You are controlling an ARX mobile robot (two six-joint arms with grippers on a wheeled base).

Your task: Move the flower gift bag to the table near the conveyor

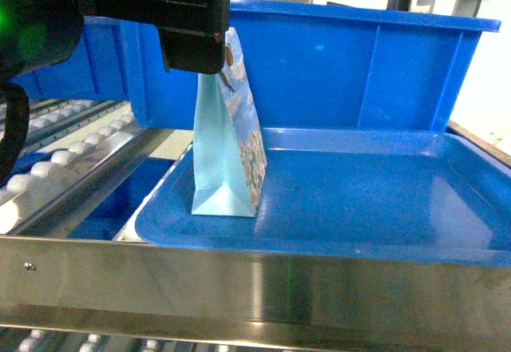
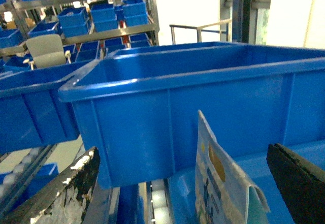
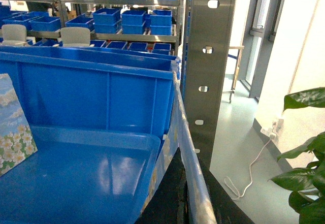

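One gift bag [image 1: 227, 140] is standing upright at the left end of a shallow blue tray [image 1: 359, 208], its flowered face turned toward the tray's middle. Hanging directly over the bag's top edge is the left claw [image 1: 194, 41], its two fingers [image 2: 61, 193] spread wide on either side of the bag without touching it. Behind the tray a deep blue bin [image 1: 335, 65] is sitting. White rollers of the conveyor [image 1: 72, 148] are running along the left. Only the fingers are showing of the right claw.
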